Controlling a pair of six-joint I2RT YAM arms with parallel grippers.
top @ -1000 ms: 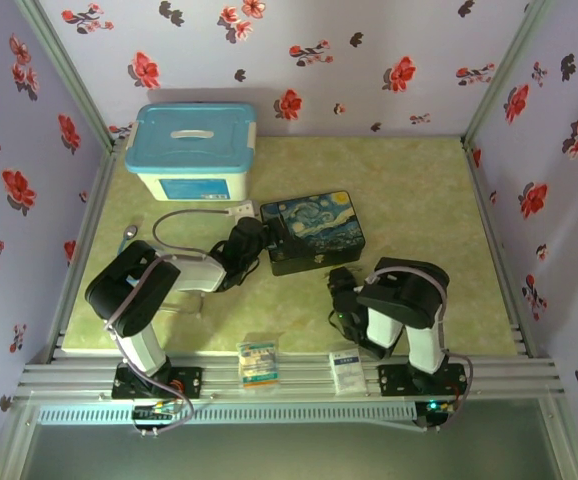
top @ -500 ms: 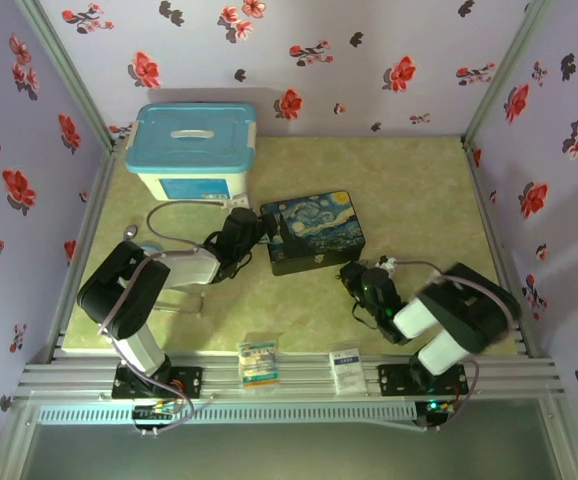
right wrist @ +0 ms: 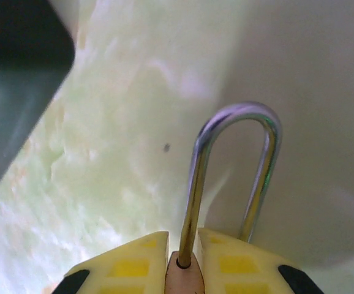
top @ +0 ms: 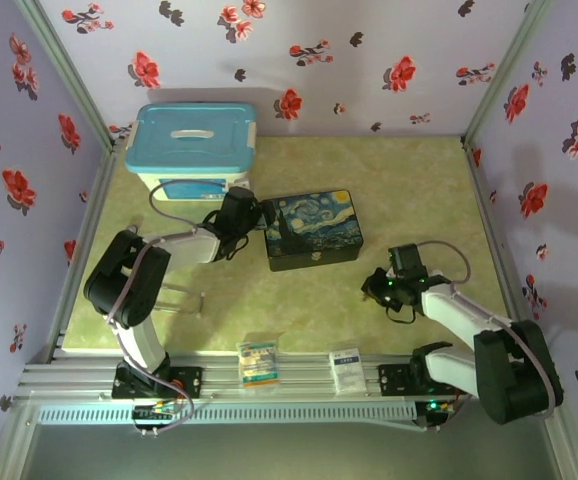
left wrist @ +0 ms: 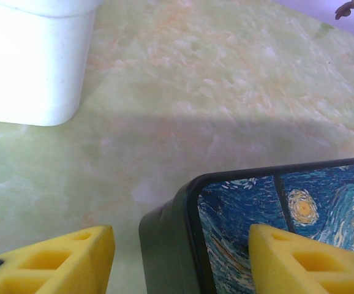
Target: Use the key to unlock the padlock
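One silver-shackled brass padlock [right wrist: 192,196] is being swung rightward in the clenched right hand [right wrist: 182,242].
The left hand [left wrist: 180,245] is being opened for the key.

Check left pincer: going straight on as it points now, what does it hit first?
Probably the box: its corner sits just ahead, inside the open left pincer. Beyond is bare table; the tub lies off to the left. Depth unclear.

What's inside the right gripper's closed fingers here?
The right gripper holds the padlock: its silver shackle sticks out past the yellow fingers. They cover nearly all of the brass body, so the keyhole and any key are hidden.
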